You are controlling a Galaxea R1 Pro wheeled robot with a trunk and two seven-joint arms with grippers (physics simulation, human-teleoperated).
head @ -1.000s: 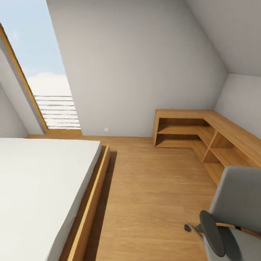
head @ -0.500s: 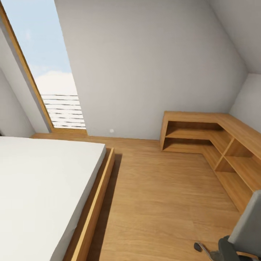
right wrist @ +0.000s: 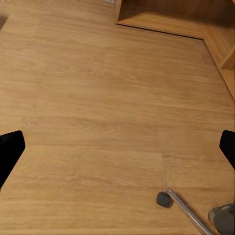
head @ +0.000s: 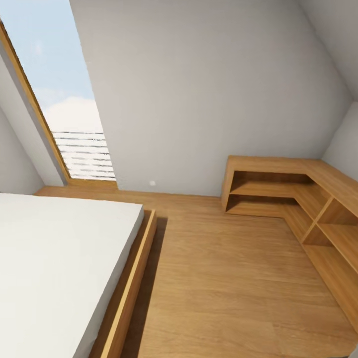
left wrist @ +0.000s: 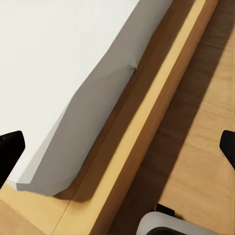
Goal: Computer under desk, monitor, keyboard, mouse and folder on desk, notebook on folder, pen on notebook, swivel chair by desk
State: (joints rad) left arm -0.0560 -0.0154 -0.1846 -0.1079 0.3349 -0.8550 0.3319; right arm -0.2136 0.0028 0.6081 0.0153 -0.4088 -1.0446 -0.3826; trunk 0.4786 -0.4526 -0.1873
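On the head view I see a white bed in a wooden frame at the left, a slanted window beyond it, plank floor, and a low wooden corner shelf at the right. I can read no writing or labels anywhere.

On the left wrist view, the left gripper has its jaws spread wide, hanging over the bed's edge.

On the right wrist view, the right gripper is likewise wide apart above bare floor, with the swivel chair showing as one silver leg and caster near the frame's corner.
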